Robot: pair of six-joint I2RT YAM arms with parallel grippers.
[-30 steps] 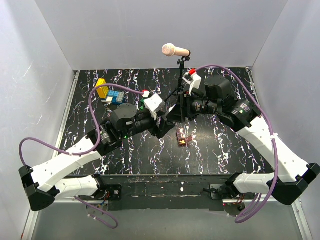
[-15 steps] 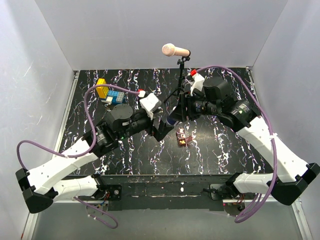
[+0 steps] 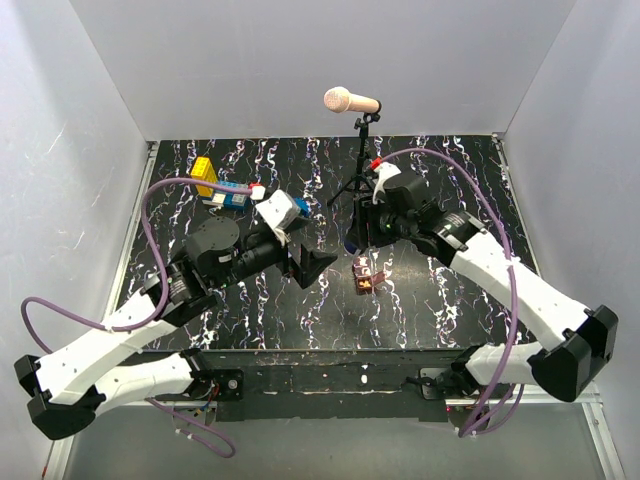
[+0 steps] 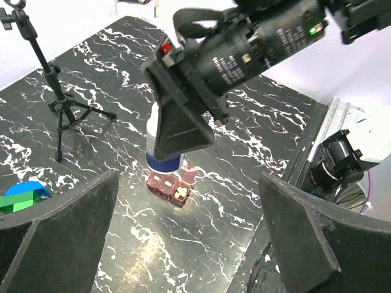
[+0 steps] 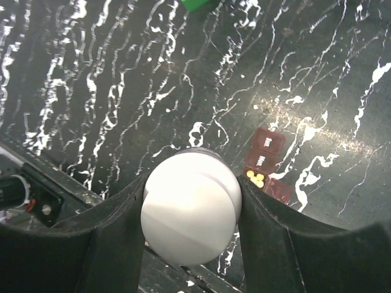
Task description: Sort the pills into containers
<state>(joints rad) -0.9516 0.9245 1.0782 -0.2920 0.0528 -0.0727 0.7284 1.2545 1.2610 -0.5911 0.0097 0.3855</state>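
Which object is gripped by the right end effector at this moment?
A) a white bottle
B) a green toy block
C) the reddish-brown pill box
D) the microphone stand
A: in the right wrist view the white bottle sits clamped between the two fingers of the right end effector, while the pill box lies ungripped beyond it.

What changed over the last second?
The left pincer opened, apparently letting go of the white bottle, and pulled back to the left. The right pincer kept its grip on the bottle. The pill box and toy blocks did not move.
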